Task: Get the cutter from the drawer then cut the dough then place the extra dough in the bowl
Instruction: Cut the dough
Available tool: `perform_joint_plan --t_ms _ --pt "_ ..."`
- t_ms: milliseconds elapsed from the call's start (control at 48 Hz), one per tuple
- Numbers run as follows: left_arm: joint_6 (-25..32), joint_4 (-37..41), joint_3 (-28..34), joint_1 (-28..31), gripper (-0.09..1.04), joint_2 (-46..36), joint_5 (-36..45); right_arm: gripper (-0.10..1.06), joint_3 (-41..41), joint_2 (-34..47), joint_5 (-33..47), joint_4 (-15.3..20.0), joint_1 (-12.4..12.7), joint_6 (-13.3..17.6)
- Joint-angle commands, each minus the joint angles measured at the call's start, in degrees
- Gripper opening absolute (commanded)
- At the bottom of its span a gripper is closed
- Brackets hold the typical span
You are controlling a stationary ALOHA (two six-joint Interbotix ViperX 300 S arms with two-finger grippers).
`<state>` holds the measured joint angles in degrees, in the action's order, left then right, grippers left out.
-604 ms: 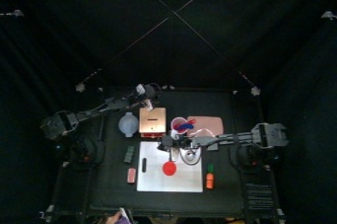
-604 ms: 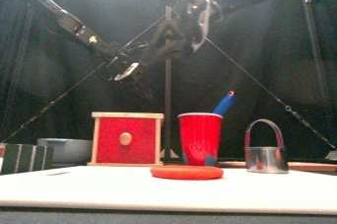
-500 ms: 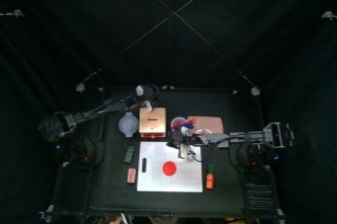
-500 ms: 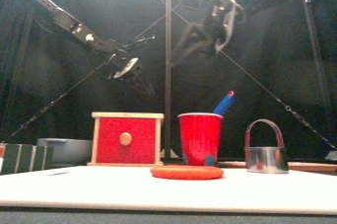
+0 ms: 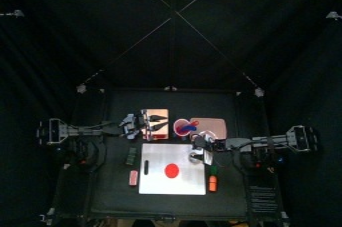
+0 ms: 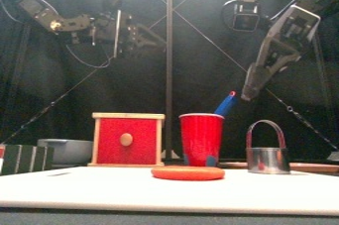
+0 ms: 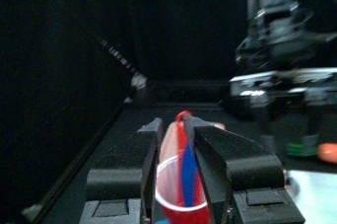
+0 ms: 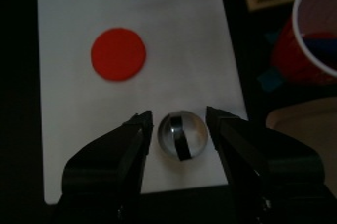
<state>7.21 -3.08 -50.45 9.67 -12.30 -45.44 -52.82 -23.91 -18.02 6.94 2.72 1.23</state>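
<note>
Front view is showing one flat red dough disc lying on the white cutting board. One round metal cutter with a wire handle is standing upright behind it, to the right. One pale wooden box is sitting with its red drawer closed. One blue-grey bowl is hiding its inside. One red cup is holding one blue toy knife. The right gripper is hanging high over the cutter with its jaws apart. The left gripper is open and empty.

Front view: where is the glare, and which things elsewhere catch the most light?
Front view: bright light glares at the top middle; the board lies brightly lit. Right wrist view: the cutter shines. Left wrist view: mostly dark.
</note>
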Motion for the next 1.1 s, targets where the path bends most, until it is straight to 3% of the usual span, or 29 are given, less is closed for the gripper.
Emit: perform_joint_plan --t_ms 21,333,729,1104 --pt "0.6 -4.3 -0.4 -2.4 0.68 -0.8 -0.9 0.83 0.2 -0.4 -0.4 -1.0 0.3 -0.2" --pt "8.0 -6.3 -2.3 -7.0 0.68 -0.3 -1.4 0.83 0.4 3.7 -0.5 -4.7 -0.4 -0.3" --pt "8.2 -11.0 -3.6 -9.0 0.68 0.6 -1.4 0.81 1.7 8.3 0.9 -6.2 -1.9 -0.4" --pt "8.2 -12.1 -5.3 -9.1 0.68 0.6 -1.4 0.62 3.4 10.0 0.8 -6.2 -2.7 -1.0"
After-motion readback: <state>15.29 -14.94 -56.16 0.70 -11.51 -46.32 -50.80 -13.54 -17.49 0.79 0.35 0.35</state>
